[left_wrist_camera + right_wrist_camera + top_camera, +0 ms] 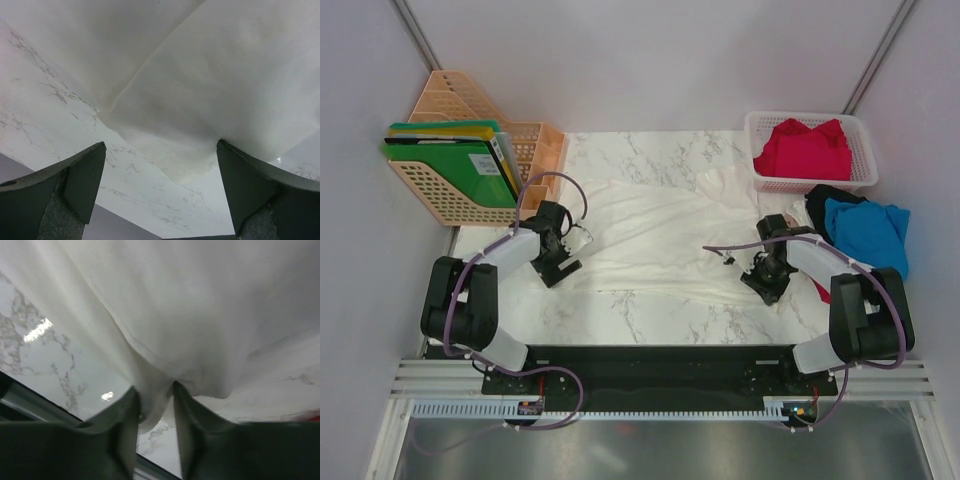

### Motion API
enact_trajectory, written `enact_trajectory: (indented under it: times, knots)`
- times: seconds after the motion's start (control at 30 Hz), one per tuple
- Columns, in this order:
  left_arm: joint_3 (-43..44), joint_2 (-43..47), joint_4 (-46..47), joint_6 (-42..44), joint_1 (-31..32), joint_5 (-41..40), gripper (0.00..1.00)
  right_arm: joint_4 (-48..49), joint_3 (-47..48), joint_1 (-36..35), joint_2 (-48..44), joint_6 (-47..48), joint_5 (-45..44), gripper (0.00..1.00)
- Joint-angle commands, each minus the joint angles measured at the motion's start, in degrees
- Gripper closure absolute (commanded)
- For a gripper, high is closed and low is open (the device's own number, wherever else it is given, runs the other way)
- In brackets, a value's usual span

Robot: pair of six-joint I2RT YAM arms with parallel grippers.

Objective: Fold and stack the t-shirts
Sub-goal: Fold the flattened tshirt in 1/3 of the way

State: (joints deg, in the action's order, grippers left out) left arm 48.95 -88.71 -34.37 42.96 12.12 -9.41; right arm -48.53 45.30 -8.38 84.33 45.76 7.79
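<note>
A large white t-shirt (660,235) lies spread across the middle of the marble table. My left gripper (572,240) is at the shirt's left edge. In the left wrist view it (160,167) is open wide, with a corner of the white shirt (200,100) lying flat just ahead of and between the fingers. My right gripper (752,262) is at the shirt's right edge. In the right wrist view it (156,392) is shut on a pinched fold of the white shirt (200,315). A red t-shirt (803,150), a blue one (868,232) and a black one (828,195) are at the right.
A white mesh basket (760,125) holds the red shirt at the back right. Peach file racks (450,200) with green folders (450,165) stand at the back left. A bit of red cloth (311,415) lies near the right gripper. Walls close in on both sides.
</note>
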Motion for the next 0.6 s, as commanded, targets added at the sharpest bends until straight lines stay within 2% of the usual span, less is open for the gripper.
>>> enact_trajectory:
  times: [0.0, 0.1, 0.17, 0.2, 0.27, 0.3, 0.4, 0.57]
  knots:
    - [-1.8, -3.6, 2.8, -1.8, 0.0, 0.1, 0.00, -1.6, -2.9, 0.9, -1.5, 5.4, -7.4, 0.73]
    - [-1.8, -3.7, 3.1, -2.2, 0.0, 0.4, 0.00, -3.2, -3.6, 1.9, -2.4, 8.0, -10.7, 0.83]
    - [-1.7, -3.8, 3.2, -2.3, 0.1, 0.8, 0.00, -3.9, -3.1, 3.1, -2.6, 9.1, -12.4, 0.82]
    - [-1.8, -3.8, 3.2, -2.3, 0.1, 0.9, 0.00, -4.0, -2.7, 3.7, -2.5, 9.5, -12.7, 0.78]
    - [-1.9, -3.7, 3.2, -2.4, 0.0, 0.6, 0.00, -4.4, -1.4, 4.9, -2.3, 10.5, -13.1, 0.60]
    - [-2.2, -3.6, 3.1, -2.3, 0.1, 0.6, 0.00, -4.5, -1.1, 5.1, -2.1, 10.7, -13.2, 0.45]
    - [-2.8, -2.8, 2.6, -2.3, 0.0, 0.3, 0.00, -4.6, -0.1, 6.0, -1.4, 11.7, -14.5, 0.28]
    - [-5.7, 1.9, 1.9, -1.9, 0.1, -1.4, 0.00, -6.0, -0.3, 7.9, -1.0, 13.3, -15.4, 0.25]
